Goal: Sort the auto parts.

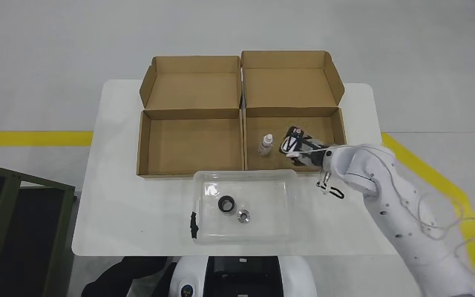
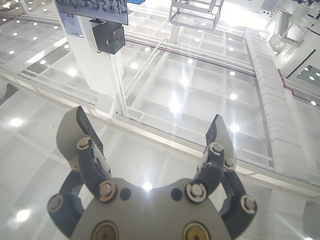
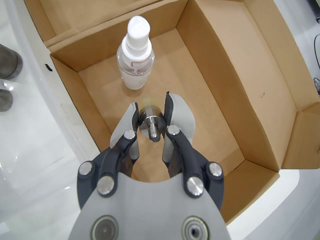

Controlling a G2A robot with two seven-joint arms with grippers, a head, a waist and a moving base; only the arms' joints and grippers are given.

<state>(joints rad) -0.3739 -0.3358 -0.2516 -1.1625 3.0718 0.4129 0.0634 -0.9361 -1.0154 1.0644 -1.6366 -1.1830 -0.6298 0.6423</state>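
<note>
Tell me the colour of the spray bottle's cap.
The cap of the spray bottle is white; best in the right wrist view.

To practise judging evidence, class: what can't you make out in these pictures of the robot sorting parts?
Bolt head: right wrist view, hidden between the fingers of the right gripper.
Ring and small metal part in the tray: top view, too small to identify.
Grey cylinders: right wrist view, cut off by the edge.
</note>
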